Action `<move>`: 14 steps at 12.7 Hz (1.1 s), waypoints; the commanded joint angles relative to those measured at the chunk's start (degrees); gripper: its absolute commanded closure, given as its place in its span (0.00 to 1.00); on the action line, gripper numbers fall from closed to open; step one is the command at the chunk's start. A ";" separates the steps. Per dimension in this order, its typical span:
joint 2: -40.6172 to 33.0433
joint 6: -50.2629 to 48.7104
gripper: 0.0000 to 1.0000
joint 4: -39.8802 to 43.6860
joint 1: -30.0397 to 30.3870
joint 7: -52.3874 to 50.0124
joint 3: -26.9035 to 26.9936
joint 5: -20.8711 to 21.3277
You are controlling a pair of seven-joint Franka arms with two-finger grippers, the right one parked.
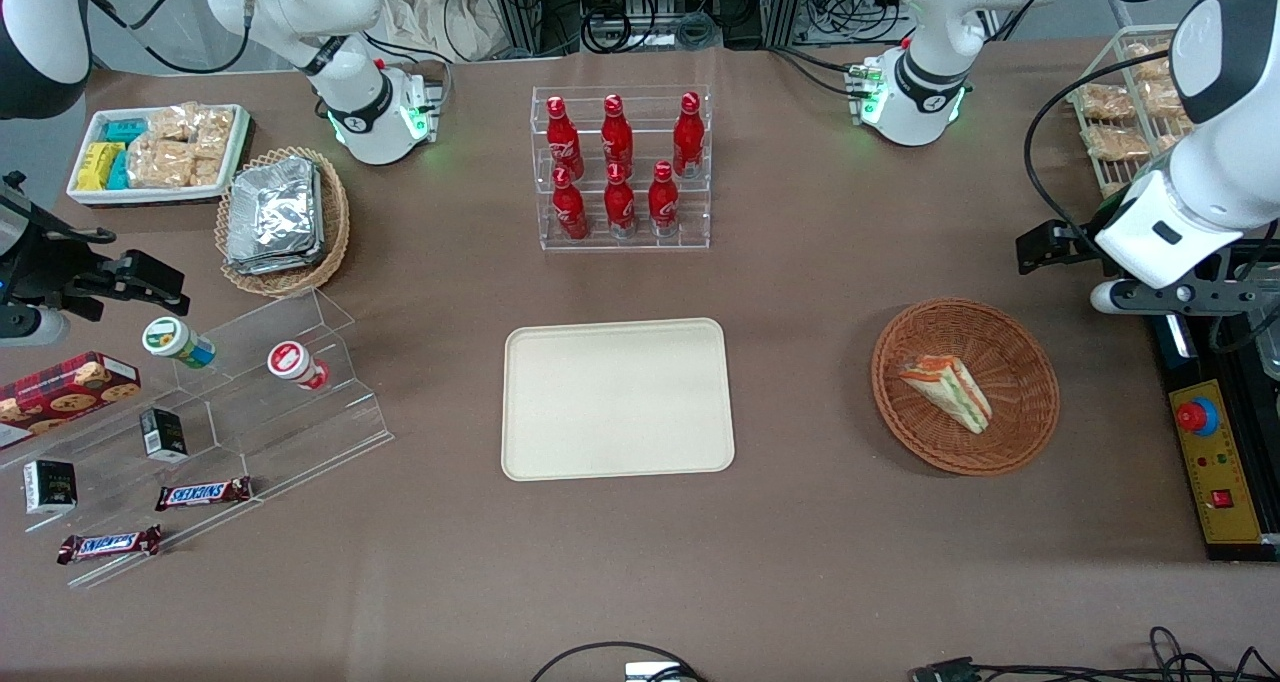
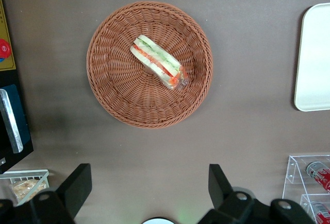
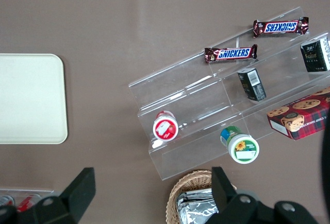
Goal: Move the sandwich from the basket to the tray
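Observation:
The sandwich (image 1: 945, 392) is a wrapped wedge of white bread with orange and green layers. It lies in the round reddish-brown basket (image 1: 1030, 422), which stands toward the working arm's end of the table. The wrist view shows the sandwich (image 2: 159, 62) lying across the middle of the basket (image 2: 118, 95). The cream tray (image 1: 617, 399) lies empty at the table's middle, beside the basket, and shows in the wrist view (image 2: 314, 59). My left gripper (image 1: 1045, 247) hangs open and empty, high above the table, a little farther from the front camera than the basket; in the wrist view (image 2: 149, 188) its jaws stand wide apart.
A clear rack of red bottles (image 1: 622, 167) stands farther back than the tray. A control box with a red button (image 1: 1215, 462) lies at the working arm's table edge. A tan basket of foil packets (image 1: 280, 217), a white snack bin (image 1: 160, 152) and a clear stepped shelf (image 1: 200, 412) stand toward the parked arm's end.

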 commanded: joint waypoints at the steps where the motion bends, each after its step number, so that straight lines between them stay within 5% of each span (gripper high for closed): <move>1: -0.92 0.55 0.00 -1.05 0.28 0.24 -0.30 -0.18; 10: -0.57 0.20 0.00 -0.53 0.10 -1.25 -0.30 -0.09; 14: 0.65 0.20 0.00 -0.35 0.63 -18.43 -0.03 -0.79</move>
